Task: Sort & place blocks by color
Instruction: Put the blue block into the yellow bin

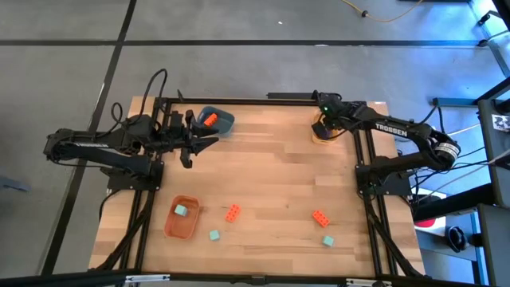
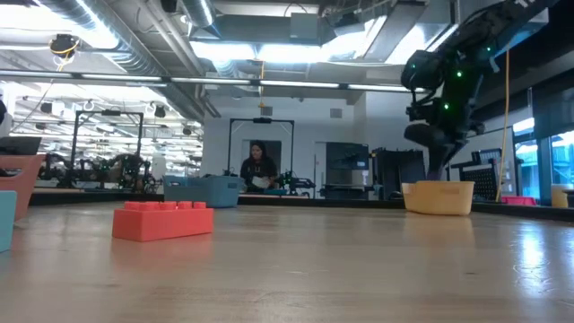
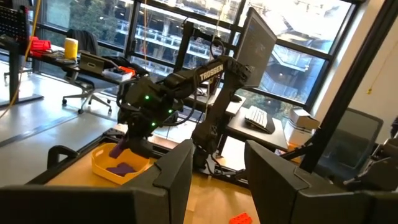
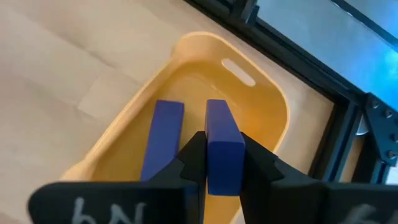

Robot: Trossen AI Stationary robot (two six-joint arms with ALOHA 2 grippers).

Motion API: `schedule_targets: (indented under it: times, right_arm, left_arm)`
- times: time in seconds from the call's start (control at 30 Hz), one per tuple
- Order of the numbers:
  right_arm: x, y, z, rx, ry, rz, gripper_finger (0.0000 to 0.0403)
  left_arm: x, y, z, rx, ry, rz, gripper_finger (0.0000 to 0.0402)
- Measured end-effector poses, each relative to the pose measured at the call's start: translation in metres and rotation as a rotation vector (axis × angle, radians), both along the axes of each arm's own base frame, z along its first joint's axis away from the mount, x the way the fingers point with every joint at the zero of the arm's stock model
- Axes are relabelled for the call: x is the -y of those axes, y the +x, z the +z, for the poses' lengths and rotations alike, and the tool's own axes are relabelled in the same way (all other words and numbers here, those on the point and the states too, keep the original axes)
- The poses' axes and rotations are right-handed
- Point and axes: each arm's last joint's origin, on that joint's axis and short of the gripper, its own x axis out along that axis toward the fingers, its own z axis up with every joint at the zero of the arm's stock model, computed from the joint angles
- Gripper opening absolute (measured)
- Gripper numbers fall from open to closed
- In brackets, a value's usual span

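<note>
Bright ceiling lamps (image 2: 269,49) wash the room in cool light, leaving a pale sheen on the wooden table (image 2: 359,269). Daylight pours through the tall windows (image 3: 186,37). Up close, the right gripper (image 4: 222,163) shows blurred, while the yellow bowl (image 4: 267,106) stays fairly crisp. Shadows stay soft and faint.

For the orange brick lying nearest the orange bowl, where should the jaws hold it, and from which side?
Come from straight above the orange brick and close across its two long sides at the middle. It lies flat and slanted, free of the orange bowl, so turn the jaws to match its angle.
</note>
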Motion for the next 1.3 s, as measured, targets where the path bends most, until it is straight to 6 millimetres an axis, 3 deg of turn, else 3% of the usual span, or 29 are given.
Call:
schedule_targets:
  times: [0.5,0.83,1.17,1.3]
  right_arm:
    - [0.000,-0.008,-0.030,0.151,-0.030,-0.157,0.0057]
    - [0.007,-0.010,-0.029,0.172,-0.122,-0.235,0.0057]
    - [0.013,-0.008,-0.043,0.194,-0.045,-0.274,0.0057]
    - [0.013,-0.007,-0.046,0.190,-0.027,-0.275,0.0083]
  left_arm:
    - [-0.001,0.000,0.000,0.008,-0.053,0.017,0.0137]
    - [-0.001,0.000,0.000,0.008,-0.054,0.021,0.0137]
    - [-0.001,0.000,0.000,0.009,-0.054,0.021,0.0137]
    - [-0.001,0.000,0.000,0.009,-0.053,0.021,0.0137]
